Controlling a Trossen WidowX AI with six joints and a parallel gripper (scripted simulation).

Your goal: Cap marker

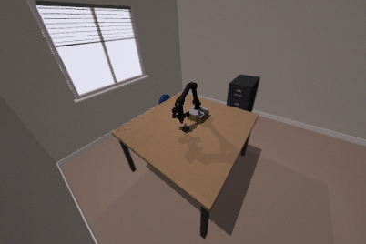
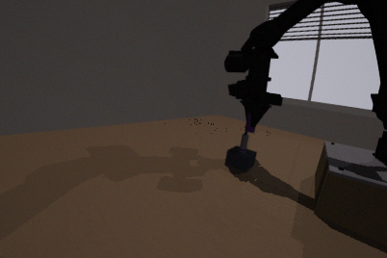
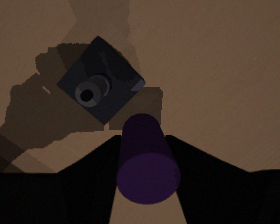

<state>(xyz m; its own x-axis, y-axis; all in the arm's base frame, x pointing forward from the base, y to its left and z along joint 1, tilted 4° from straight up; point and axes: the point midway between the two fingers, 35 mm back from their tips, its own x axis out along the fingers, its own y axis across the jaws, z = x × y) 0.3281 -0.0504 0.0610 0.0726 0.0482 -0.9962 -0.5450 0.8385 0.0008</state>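
The wooden bench [image 1: 159, 130] [image 2: 144, 203] fills the middle of the top view. Above it, the end effector [image 2: 248, 128] [image 3: 143, 141] pinches the purple cap [image 2: 249, 123] [image 3: 148, 177], at lower centre in the wrist view. Upper left there, the dark holder block [image 2: 241, 160] [image 3: 98, 70] carries the upright grey marker [image 2: 244, 142] [image 3: 93, 90], uncapped, apart from the cap.

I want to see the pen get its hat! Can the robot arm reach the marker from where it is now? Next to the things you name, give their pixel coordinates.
Probably yes: the gripper [image 2: 250, 130] [image 3: 143, 141] holds the cap [image 2: 249, 122] [image 3: 148, 177] close above the marker [image 2: 244, 141] [image 3: 92, 91], and I see nothing between them.
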